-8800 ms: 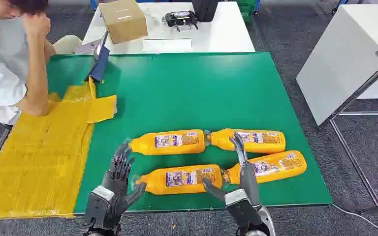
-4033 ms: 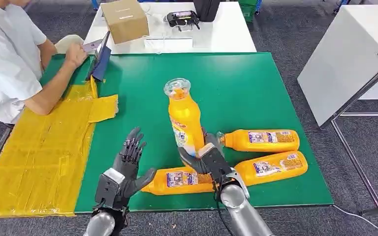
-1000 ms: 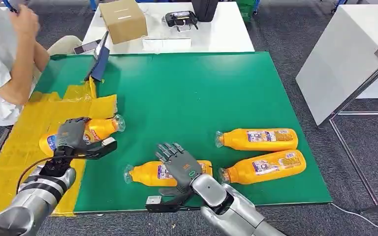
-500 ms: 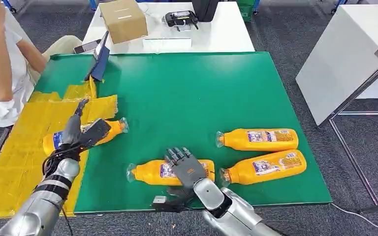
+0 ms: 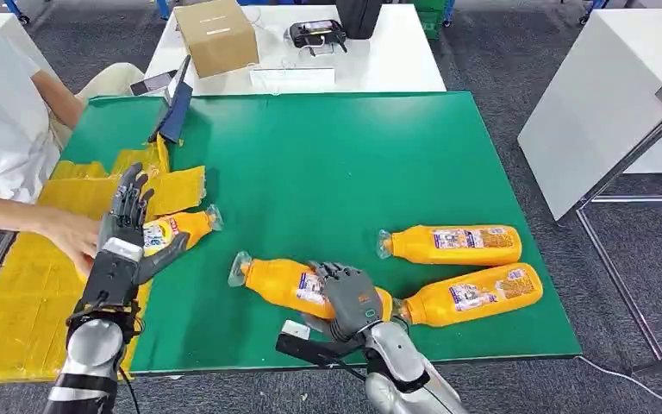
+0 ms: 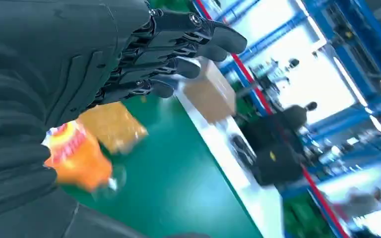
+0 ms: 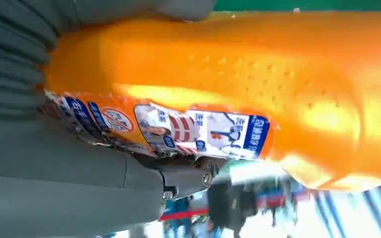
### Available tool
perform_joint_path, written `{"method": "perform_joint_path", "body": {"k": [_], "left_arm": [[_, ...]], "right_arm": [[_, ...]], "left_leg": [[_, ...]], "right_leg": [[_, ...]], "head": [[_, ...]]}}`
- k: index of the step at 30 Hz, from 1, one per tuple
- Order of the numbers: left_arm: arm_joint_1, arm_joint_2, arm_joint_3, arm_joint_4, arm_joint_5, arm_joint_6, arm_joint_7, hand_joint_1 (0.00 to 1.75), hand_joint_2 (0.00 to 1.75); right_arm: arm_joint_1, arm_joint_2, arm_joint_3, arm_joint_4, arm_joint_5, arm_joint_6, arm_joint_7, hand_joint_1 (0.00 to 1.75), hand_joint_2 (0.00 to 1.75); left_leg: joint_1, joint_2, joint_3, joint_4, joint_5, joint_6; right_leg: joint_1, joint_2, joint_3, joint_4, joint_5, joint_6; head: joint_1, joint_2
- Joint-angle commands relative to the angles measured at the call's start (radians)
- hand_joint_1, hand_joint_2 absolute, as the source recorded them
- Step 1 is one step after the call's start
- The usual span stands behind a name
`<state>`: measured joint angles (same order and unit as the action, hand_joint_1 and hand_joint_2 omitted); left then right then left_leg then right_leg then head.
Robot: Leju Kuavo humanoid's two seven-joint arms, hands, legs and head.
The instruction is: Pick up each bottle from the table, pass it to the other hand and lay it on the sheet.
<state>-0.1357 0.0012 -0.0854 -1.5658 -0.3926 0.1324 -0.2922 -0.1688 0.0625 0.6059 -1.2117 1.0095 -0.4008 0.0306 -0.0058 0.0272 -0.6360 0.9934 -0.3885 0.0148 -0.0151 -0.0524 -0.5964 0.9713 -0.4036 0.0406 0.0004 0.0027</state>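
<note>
An orange bottle (image 5: 181,230) lies across the edge of the yellow sheet (image 5: 43,302), cap toward the green mat (image 5: 336,155). My left hand (image 5: 124,235) stands just over its base, open with fingers spread upward and nothing in it; the left wrist view shows that hand (image 6: 79,64) above the bottle (image 6: 77,156). A person's hand (image 5: 69,235) reaches to the same bottle from the left. My right hand (image 5: 351,299) grips a second bottle (image 5: 284,283) at the mat's front, neck pointing left. The right wrist view shows this bottle (image 7: 238,74) against the palm. Two more bottles (image 5: 452,245) (image 5: 474,293) lie to the right.
A person in white (image 5: 0,129) sits at the table's left. At the far left corner stands a dark tablet (image 5: 172,108). Behind is a white table (image 5: 379,65) with a cardboard box (image 5: 215,34) and a black device (image 5: 317,33). Another white table (image 5: 603,95) stands right.
My left hand has let go of the bottle on the sheet's edge and lifted, open. A person's hand has reached in to that bottle. My right hand has closed on the front bottle and turned it.
</note>
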Motion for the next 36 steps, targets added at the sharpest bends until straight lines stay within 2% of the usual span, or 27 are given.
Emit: {"method": "perform_joint_path", "body": {"k": [1, 9, 12, 14, 17, 22, 25, 27, 28, 29, 36], "left_arm": [[0.062, -0.015, -0.064, -0.082, 0.025, -0.014, -0.007, 0.0, 1.75], [0.058, -0.012, -0.062, -0.081, 0.025, -0.015, -0.006, 0.0, 1.75], [0.103, -0.013, -0.112, -0.071, 0.051, -0.057, -0.003, 0.0, 1.75], [0.123, -0.012, -0.148, -0.06, 0.012, -0.023, -0.028, 0.0, 1.75], [0.132, -0.017, -0.169, -0.052, 0.032, -0.018, -0.036, 0.0, 1.75], [0.123, -0.014, -0.19, -0.066, 0.076, -0.049, -0.043, 0.0, 1.75], [0.122, -0.014, -0.193, -0.07, 0.077, -0.048, -0.043, 0.0, 1.75], [0.118, -0.015, -0.199, -0.066, 0.122, -0.078, -0.046, 0.0, 1.75], [0.112, -0.017, -0.207, -0.059, 0.133, -0.088, -0.048, 0.0, 1.75], [0.109, -0.018, -0.213, -0.055, 0.141, -0.096, -0.05, 0.0, 1.75], [0.075, -0.017, -0.286, -0.032, 0.197, -0.133, -0.062, 0.0, 1.75]], "right_arm": [[0.08, -0.008, -0.138, -0.199, -0.041, -0.039, -0.041, 1.75, 1.75], [0.078, -0.005, -0.137, -0.193, -0.041, -0.038, -0.043, 1.75, 1.75], [0.13, 0.021, -0.227, -0.281, -0.119, -0.242, -0.147, 1.75, 1.75], [0.155, 0.025, -0.266, -0.348, -0.188, -0.266, -0.196, 1.75, 1.75], [0.161, 0.03, -0.278, -0.38, -0.246, -0.224, -0.234, 1.75, 1.75], [0.089, 0.066, -0.193, -0.257, -0.282, -0.108, -0.251, 1.75, 1.75], [0.078, 0.079, -0.178, -0.236, -0.283, -0.117, -0.251, 1.75, 1.75], [0.063, 0.08, -0.142, -0.227, -0.325, -0.101, -0.286, 1.75, 1.75], [0.045, 0.09, -0.124, -0.205, -0.344, -0.085, -0.294, 1.75, 1.75], [0.035, 0.094, -0.116, -0.189, -0.348, -0.081, -0.296, 1.75, 1.75], [-0.074, 0.122, -0.038, 0.04, -0.395, -0.024, -0.298, 1.75, 1.75]], "left_leg": [[0.001, -0.003, 0.002, 0.0, -0.002, -0.001], [0.001, -0.002, 0.002, 0.0, -0.002, -0.001], [0.001, -0.003, 0.002, -0.001, -0.002, -0.001], [0.001, -0.004, 0.002, 0.0, -0.003, -0.001], [0.001, -0.005, 0.005, 0.001, -0.005, -0.001], [0.001, -0.001, 0.004, 0.0, -0.005, -0.001], [0.001, -0.001, 0.003, 0.0, -0.005, -0.002], [0.004, -0.002, 0.01, 0.001, -0.009, -0.004], [0.002, -0.001, 0.003, -0.001, -0.004, -0.001], [0.002, -0.001, 0.004, 0.0, -0.005, -0.001], [0.003, -0.002, 0.007, -0.001, -0.005, -0.002]], "right_leg": [[0.001, 0.001, 0.003, 0.0, -0.002, -0.001], [0.001, 0.002, 0.002, 0.0, -0.002, -0.001], [0.0, 0.002, 0.002, -0.001, -0.002, -0.001], [0.0, 0.001, 0.003, 0.0, -0.003, -0.001], [0.0, 0.002, 0.007, 0.0, -0.005, -0.001], [0.0, 0.005, 0.004, 0.0, -0.003, -0.002], [0.001, 0.005, 0.002, -0.001, -0.002, -0.001], [0.003, 0.01, 0.01, 0.0, -0.006, -0.004], [0.002, 0.004, 0.003, -0.001, -0.002, -0.001], [0.002, 0.005, 0.004, -0.001, -0.002, -0.001], [0.002, 0.006, 0.008, -0.002, -0.003, -0.002]], "head": [[0.001, 0.0], [0.0, 0.0], [0.0, 0.0], [0.0, 0.0], [0.0, 0.0], [0.0, 0.0], [0.0, 0.0], [0.0, 0.0], [0.0, 0.0], [0.0, 0.0], [0.0, 0.0]]}}
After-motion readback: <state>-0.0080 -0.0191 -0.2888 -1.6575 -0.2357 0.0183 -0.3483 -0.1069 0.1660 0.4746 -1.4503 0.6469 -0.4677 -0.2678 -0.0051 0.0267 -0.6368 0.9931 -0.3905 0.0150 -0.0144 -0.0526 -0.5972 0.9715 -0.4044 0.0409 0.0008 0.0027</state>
